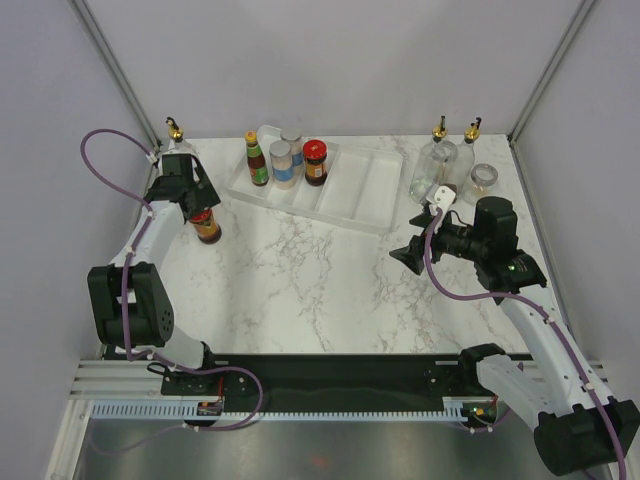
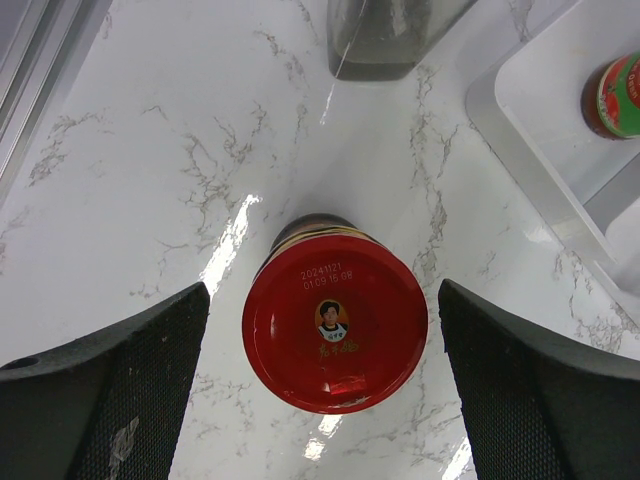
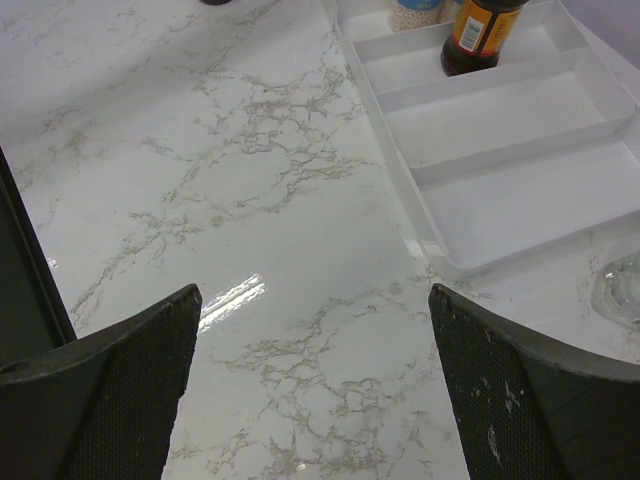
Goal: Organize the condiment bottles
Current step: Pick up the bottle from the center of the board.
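Note:
A red-lidded dark jar (image 1: 207, 226) stands on the marble table left of the white tray (image 1: 372, 195). My left gripper (image 1: 203, 212) is open and straddles it; in the left wrist view the red lid (image 2: 335, 325) sits between the two fingers with a gap on each side. The tray holds an orange-capped sauce bottle (image 1: 257, 160), two silver-lidded spice jars (image 1: 282, 163) and another red-lidded jar (image 1: 315, 162). Two clear cruets (image 1: 438, 162) with gold spouts and a silver-lidded jar (image 1: 483, 180) stand at the back right. My right gripper (image 1: 408, 255) is open and empty over bare table.
A third cruet (image 1: 176, 131) stands at the back left corner; its base (image 2: 385, 40) shows just beyond the jar. The tray's right compartments (image 3: 500, 150) hold nothing. Grey walls close the table at the back and both sides.

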### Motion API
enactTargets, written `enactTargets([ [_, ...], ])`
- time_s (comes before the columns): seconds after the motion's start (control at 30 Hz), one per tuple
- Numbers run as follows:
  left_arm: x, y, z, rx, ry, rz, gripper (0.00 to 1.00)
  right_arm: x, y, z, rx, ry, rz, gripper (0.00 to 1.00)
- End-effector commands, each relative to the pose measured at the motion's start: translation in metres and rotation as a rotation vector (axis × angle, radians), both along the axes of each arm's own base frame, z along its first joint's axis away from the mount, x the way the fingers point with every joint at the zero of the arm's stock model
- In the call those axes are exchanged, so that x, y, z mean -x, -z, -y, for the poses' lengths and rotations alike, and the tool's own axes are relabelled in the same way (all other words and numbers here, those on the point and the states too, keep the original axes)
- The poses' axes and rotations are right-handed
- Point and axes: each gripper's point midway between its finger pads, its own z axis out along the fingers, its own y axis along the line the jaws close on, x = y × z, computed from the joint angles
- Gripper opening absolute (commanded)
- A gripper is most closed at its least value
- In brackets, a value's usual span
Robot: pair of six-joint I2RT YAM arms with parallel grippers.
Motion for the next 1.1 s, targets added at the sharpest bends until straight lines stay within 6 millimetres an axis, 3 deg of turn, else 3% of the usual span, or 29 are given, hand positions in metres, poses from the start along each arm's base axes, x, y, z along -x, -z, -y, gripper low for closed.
enactTargets([
  [0.0, -0.0045, -0.0208, -0.0059, -0.028, -0.019, 0.067, 0.97, -0.0007, -0.0101, -0.0007, -0.007, -0.021, 0.058, 0.98],
  [1.07, -0.009, -0.0162, -0.0061, -0.028, -0.019, 0.054, 0.97, -0.002, -0.0104, 0.0017, -0.005, -0.011, 0.063, 0.98],
])
